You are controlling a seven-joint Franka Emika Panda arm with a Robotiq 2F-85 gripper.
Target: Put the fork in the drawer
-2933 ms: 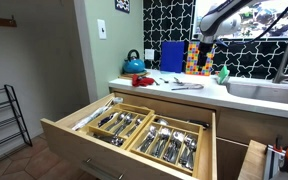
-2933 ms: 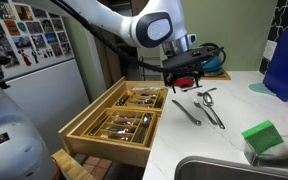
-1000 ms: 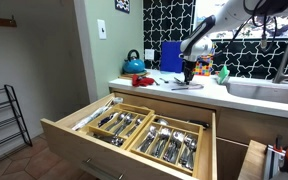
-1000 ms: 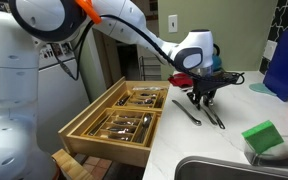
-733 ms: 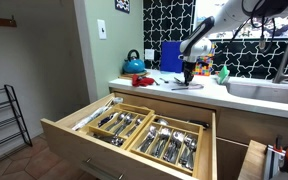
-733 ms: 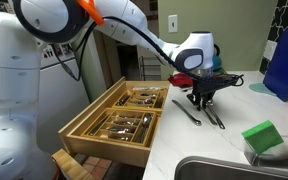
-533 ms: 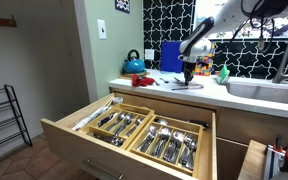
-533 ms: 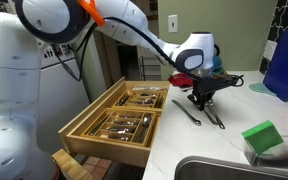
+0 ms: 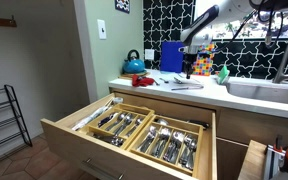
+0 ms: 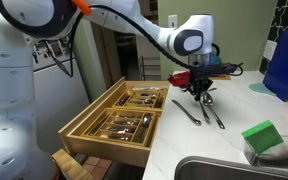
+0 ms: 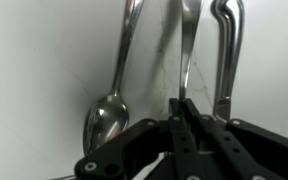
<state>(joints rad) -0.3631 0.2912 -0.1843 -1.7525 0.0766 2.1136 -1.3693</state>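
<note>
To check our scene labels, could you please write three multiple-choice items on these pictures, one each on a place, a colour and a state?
1. The gripper hangs above: A a stove, B the counter, C a chair.
2. The kettle is: A red, B blue, C white.
3. The drawer is: A open, B shut, C taken out.
Answers: 1 B, cutlery lies on the counter just below it; 2 B, its body is blue; 3 A, it is pulled far out.
</note>
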